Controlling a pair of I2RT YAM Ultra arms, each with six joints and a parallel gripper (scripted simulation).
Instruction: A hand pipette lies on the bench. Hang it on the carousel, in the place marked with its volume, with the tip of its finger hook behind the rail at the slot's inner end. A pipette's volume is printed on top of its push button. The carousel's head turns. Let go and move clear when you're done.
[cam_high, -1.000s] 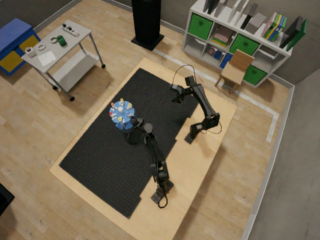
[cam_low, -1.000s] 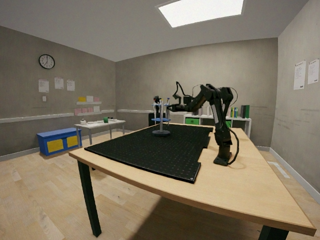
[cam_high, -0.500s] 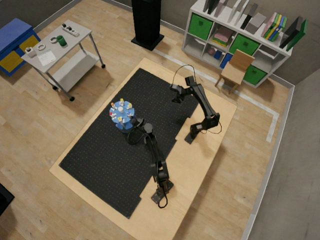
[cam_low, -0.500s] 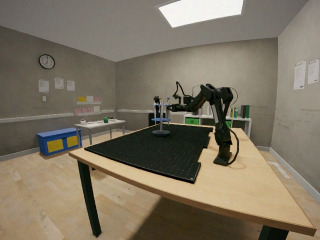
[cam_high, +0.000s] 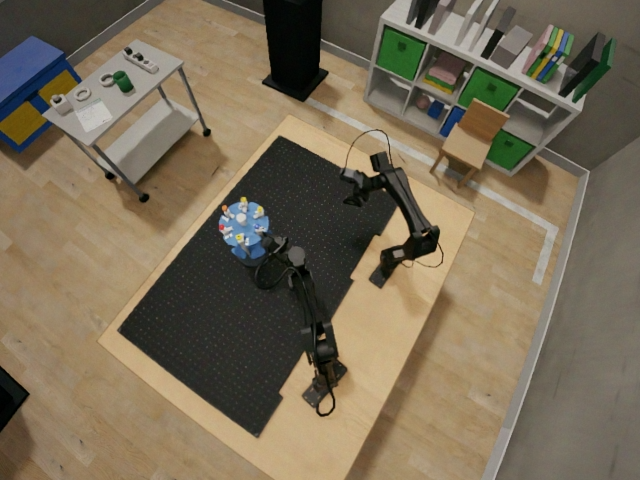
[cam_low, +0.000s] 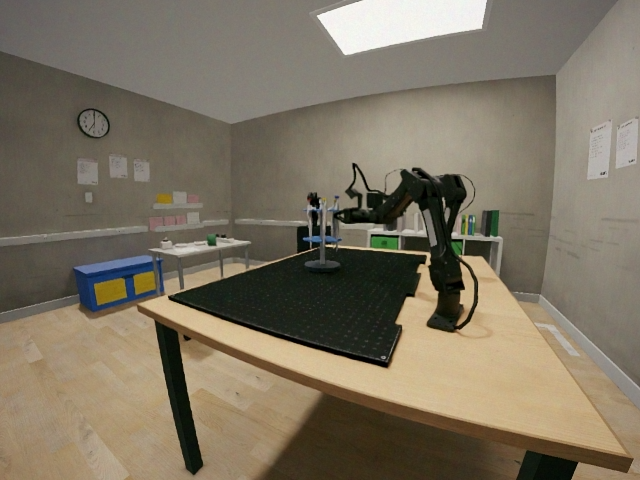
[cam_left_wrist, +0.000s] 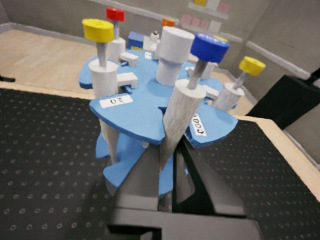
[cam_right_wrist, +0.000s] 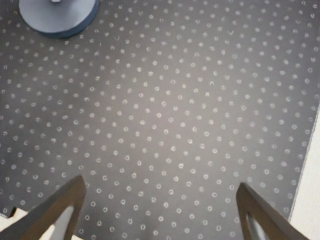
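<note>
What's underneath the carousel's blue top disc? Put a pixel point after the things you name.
A second blue disc (cam_low: 313, 239) (cam_left_wrist: 117, 172) and a round base (cam_low: 315, 267) (cam_right_wrist: 65, 20). The gripper (cam_left_wrist: 175, 145) and pipettes (cam_left_wrist: 103, 80) hide part of the lower disc.

My bench (cam_high: 320, 304) (cam_low: 361, 382) has a pale wood top on dark legs, and across much of it lies a black mat (cam_high: 206, 320) (cam_low: 289, 304) (cam_left_wrist: 45, 150) (cam_right_wrist: 165, 125), dotted all over with small rings in rows and notched along the side toward my arms. On that mat the carousel (cam_high: 251, 258) (cam_low: 322, 262) (cam_right_wrist: 57, 17) stands upright on its round base, near the mat's long edge, while both my arm bases (cam_high: 311, 396) (cam_high: 378, 279) (cam_low: 439, 323) sit on the bare wood beside the notched side.
</note>
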